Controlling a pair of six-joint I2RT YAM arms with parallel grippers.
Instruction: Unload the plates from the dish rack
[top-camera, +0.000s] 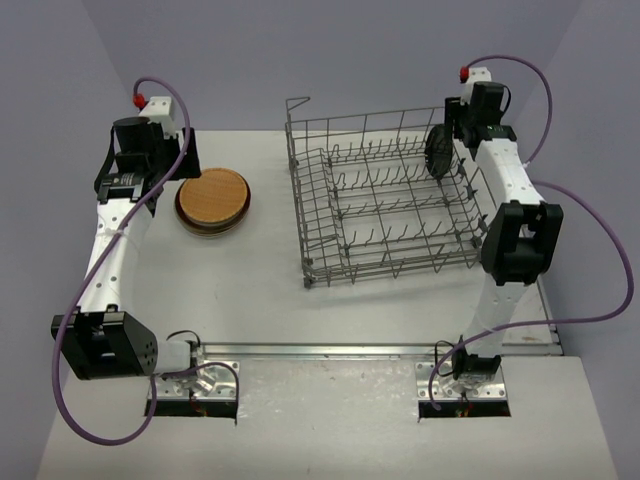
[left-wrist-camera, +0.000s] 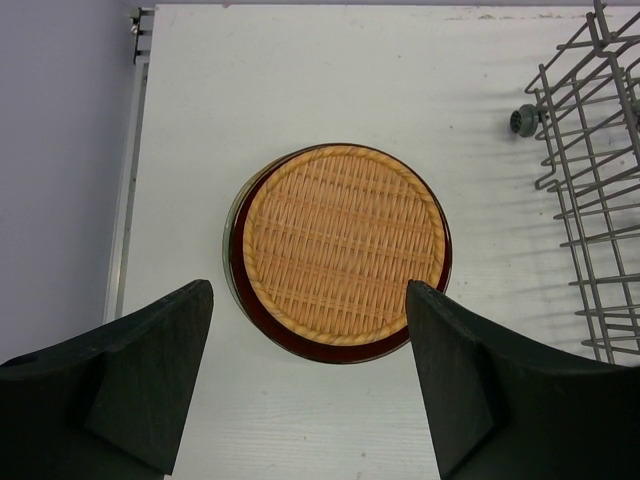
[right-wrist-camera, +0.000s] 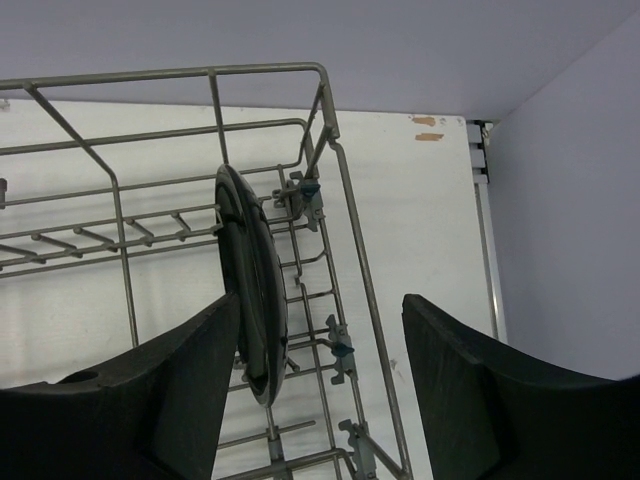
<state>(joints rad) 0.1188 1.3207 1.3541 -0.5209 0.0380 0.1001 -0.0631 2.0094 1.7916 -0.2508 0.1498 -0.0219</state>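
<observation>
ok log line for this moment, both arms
left gripper: open above plate stack on table | right gripper: open by dark plate upright in dish rack | held: nothing

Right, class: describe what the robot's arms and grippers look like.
The left arm and right arm have white links, boxy black joints, looping purple cables and red caps at the wrist. Each gripper's fingers are matte black wedges.

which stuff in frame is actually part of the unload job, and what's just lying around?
Job:
- dish rack
- dark plate standing in its far right corner
- stacked plates on the table, woven tan one on top
- left gripper, open above the stack
- right gripper, open at the dark plate

Not job:
- purple cables
- metal rail between the arm bases
</observation>
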